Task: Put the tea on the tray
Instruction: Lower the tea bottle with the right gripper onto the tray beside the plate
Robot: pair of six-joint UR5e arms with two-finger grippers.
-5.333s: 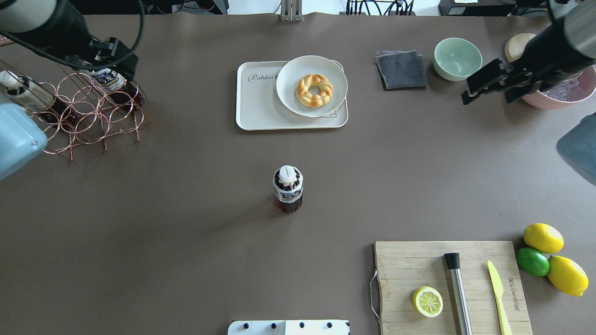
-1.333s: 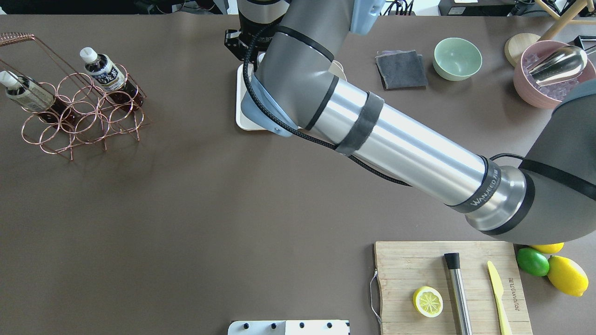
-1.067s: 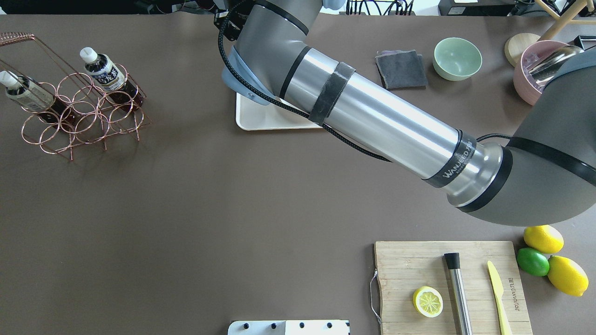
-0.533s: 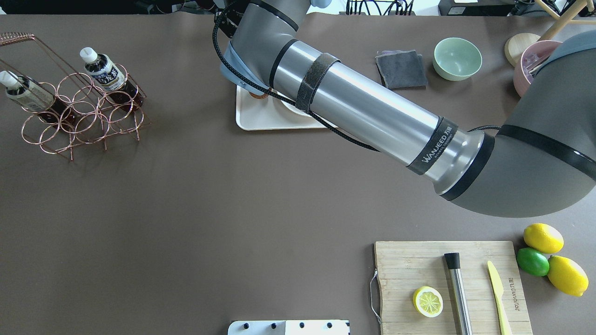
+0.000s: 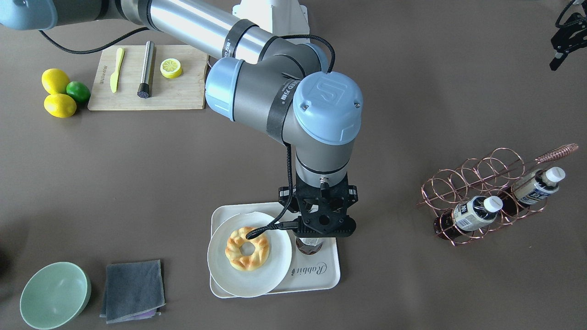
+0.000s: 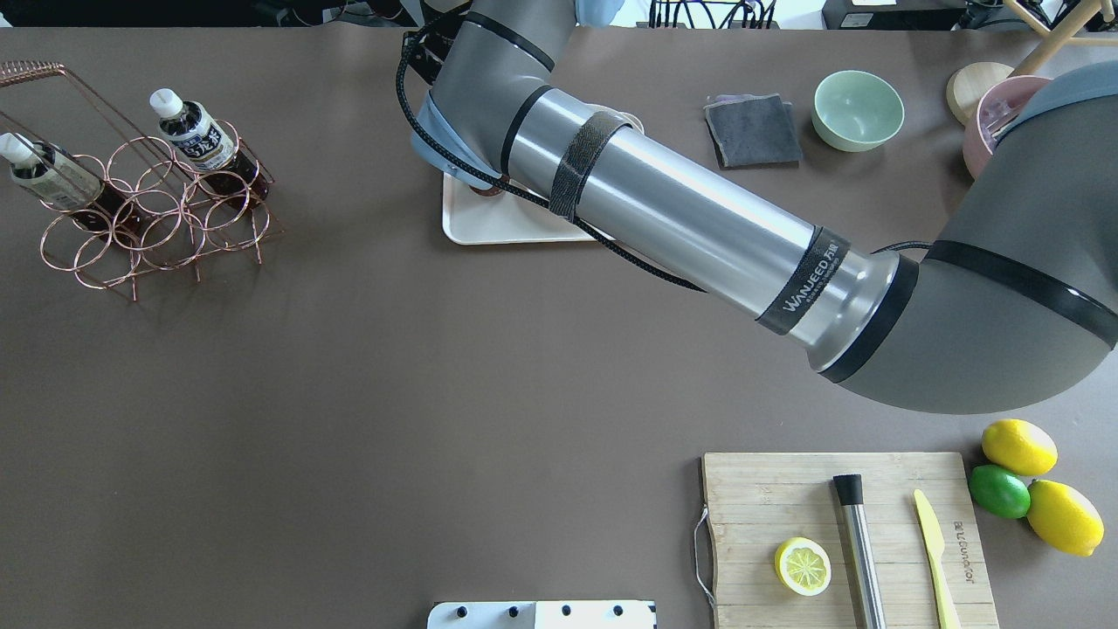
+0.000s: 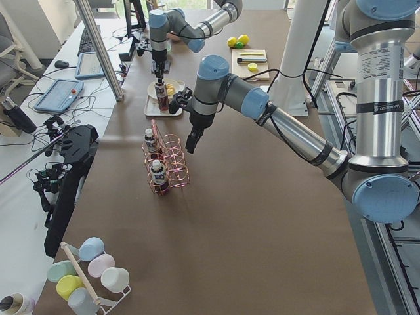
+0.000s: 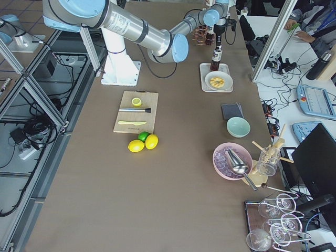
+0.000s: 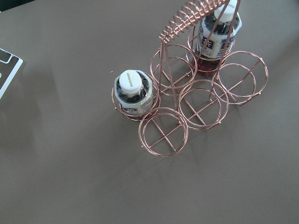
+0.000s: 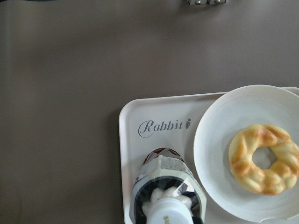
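The tea stands upright on the cream tray, right of the plate and beside the "Rabbit" lettering. It also shows in the right wrist view. My right gripper hangs straight over the bottle's top. It grips the bottle. My left gripper is open and empty, high near the copper rack. The rack holds two alike bottles.
A round white plate with a braided pastry fills the tray's other half. My right arm spans the table middle. A cutting board, lemons, a green bowl and a grey cloth lie right.
The bottle that stood mid-table now stands on the tray. My right arm has reached across to the tray and in the last second shifted slightly away, uncovering the bottle's base. My left arm has moved but is still near the rack.
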